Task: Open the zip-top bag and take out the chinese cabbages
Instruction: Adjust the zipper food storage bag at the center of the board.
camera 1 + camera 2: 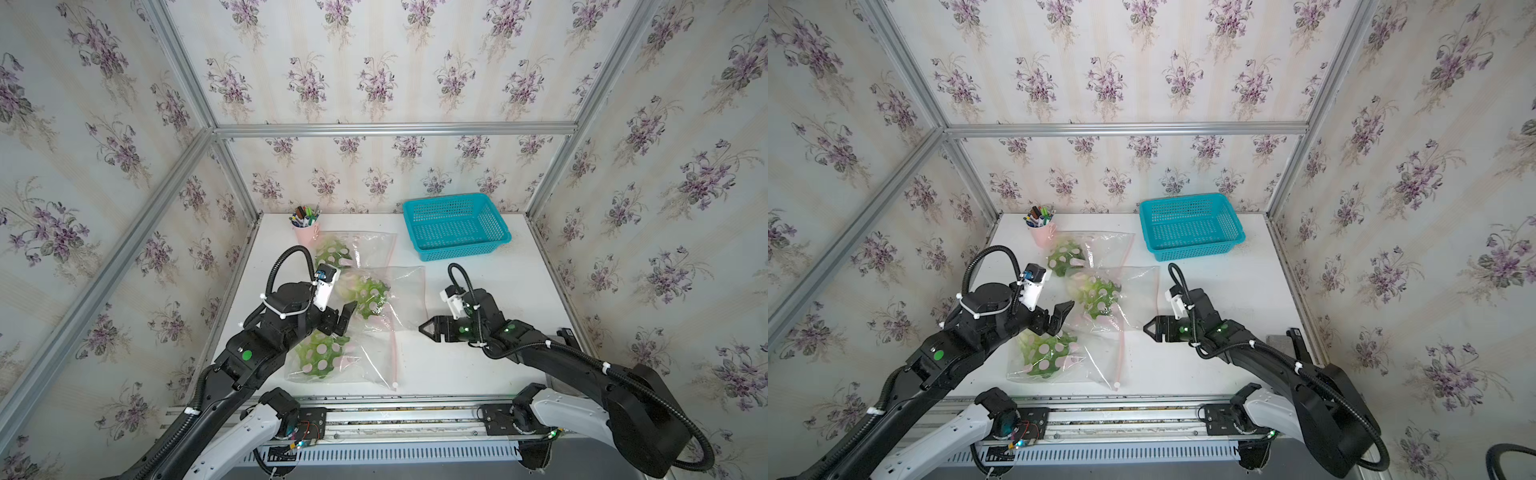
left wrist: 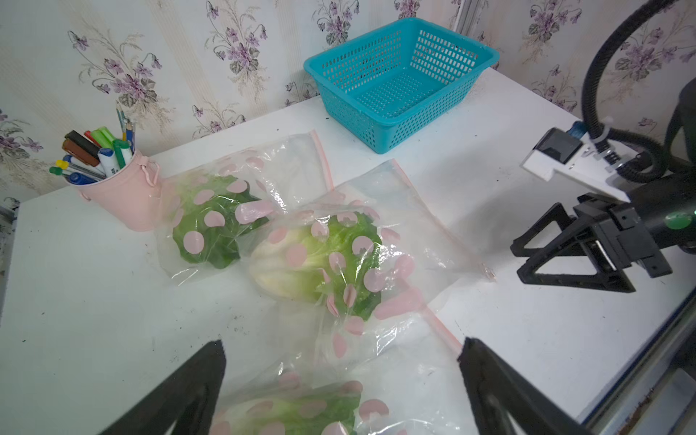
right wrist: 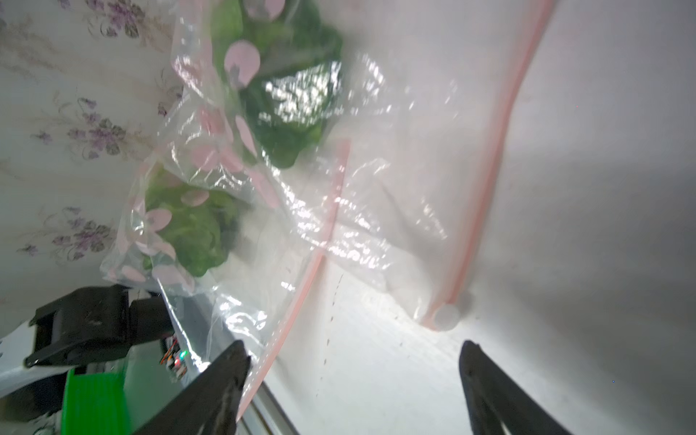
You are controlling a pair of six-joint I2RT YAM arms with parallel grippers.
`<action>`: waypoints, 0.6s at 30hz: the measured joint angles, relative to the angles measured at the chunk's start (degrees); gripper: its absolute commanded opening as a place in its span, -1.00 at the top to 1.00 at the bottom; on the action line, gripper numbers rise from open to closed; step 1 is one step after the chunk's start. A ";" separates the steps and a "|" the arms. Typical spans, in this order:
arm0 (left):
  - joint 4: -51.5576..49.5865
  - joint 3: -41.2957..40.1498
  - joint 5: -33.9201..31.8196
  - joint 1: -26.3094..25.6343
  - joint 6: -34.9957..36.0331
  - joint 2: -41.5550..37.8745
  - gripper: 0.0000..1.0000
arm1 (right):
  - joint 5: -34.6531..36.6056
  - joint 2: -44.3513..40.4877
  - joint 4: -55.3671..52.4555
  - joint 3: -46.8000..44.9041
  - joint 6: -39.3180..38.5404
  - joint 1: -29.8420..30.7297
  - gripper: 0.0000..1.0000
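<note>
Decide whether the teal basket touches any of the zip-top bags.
Apart. The left wrist view shows bare table between the teal basket and the nearest bag.

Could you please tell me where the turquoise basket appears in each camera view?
Top view: turquoise basket at the table's far edge, right of centre.
Top view: same place.
Left wrist: beyond the bags, at that far edge.
Right wrist: not in it.
Shared landmark: pink pen cup, along the same edge, in all but the right wrist.
</note>
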 measured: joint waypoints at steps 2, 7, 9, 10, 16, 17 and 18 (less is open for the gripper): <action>-0.87 -0.13 0.15 0.00 -0.48 -0.74 -0.99 | 0.42 1.01 -0.02 -0.96 3.30 3.23 -0.72; -4.26 1.36 1.07 -0.13 -4.02 1.97 -0.99 | 0.98 2.36 2.29 -3.04 11.30 10.54 -0.69; -5.55 1.95 2.67 -0.37 -5.42 4.44 -0.99 | 0.76 3.50 4.76 -4.28 14.80 13.35 -0.67; -5.77 1.99 3.04 -0.46 -5.99 5.29 -0.99 | 0.55 4.11 5.97 -4.74 16.17 14.45 -0.66; -7.39 1.90 4.15 -1.49 -8.74 4.92 -0.99 | -0.35 7.02 13.92 -6.69 22.49 16.39 -0.59; -7.43 1.75 4.31 -1.49 -9.01 4.42 -0.99 | -0.48 7.82 15.28 -6.78 23.17 16.44 -0.54; -7.56 1.60 4.31 -1.49 -9.27 3.89 -0.99 | -0.74 9.14 17.20 -6.82 23.80 16.46 -0.50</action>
